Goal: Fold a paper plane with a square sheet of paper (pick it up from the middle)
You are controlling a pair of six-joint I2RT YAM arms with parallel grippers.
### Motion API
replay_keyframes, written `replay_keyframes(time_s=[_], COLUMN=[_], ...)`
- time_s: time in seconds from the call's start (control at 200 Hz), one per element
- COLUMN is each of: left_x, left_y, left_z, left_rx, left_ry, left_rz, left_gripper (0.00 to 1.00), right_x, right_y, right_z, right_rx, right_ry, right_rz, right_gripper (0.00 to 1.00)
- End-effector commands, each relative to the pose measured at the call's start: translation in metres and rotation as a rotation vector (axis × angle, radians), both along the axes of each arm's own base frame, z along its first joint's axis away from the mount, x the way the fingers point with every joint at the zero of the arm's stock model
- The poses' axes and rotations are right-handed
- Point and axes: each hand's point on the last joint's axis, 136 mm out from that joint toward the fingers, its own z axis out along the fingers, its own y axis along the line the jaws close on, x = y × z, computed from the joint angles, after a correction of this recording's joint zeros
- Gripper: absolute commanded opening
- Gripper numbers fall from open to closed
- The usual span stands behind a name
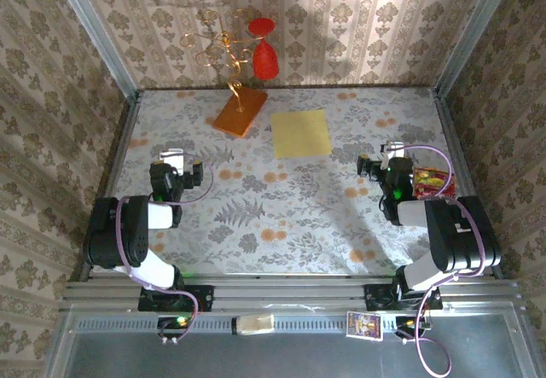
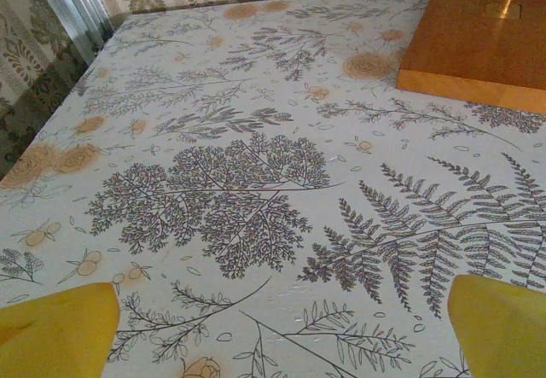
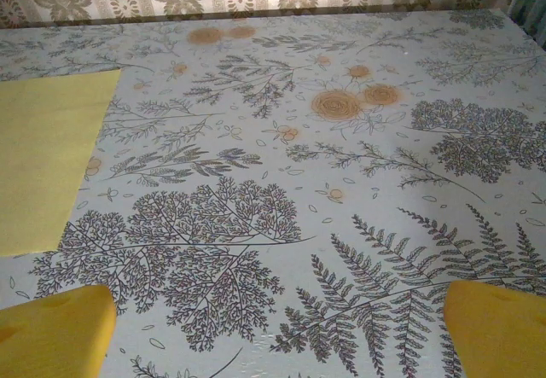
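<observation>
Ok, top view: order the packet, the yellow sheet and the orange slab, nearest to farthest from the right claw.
1. packet: close beside the right claw, on its right.
2. yellow sheet: ahead, to the left.
3. orange slab: farther left, at the back.

Top cam sits high behind the arm bases (image 1: 162, 297), looking down on the floral-print tabletop (image 1: 281, 216). Wrist cams ride low, facing its far edge; right one shares the pale-yellow paper square (image 3: 43, 165) with overhead, left one the orange-brown slab (image 2: 478, 37).
</observation>
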Motion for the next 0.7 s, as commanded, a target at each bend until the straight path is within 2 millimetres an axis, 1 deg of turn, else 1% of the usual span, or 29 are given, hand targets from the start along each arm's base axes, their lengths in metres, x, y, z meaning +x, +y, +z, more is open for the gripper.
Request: replay_keyframes(time_s=[0.0,0.695], left_x=[0.0047,0.0051], left_y=[0.0,-0.0001], left_z=[0.0085,0.0085], left_rx=[0.012,0.003], left_ry=[-0.025,-0.022], left_rz=[0.001,-0.006], left_gripper=[1.0,1.0], right_x=[0.0027,0.0033], right_y=[0.0022,0.0017], right_z=[0.0022,0.0006], right_rx=[-0.009,-0.003], right_ry=[-0.012,-0.005], right_rz=[0.017,0.018], right_gripper=[1.0,1.0])
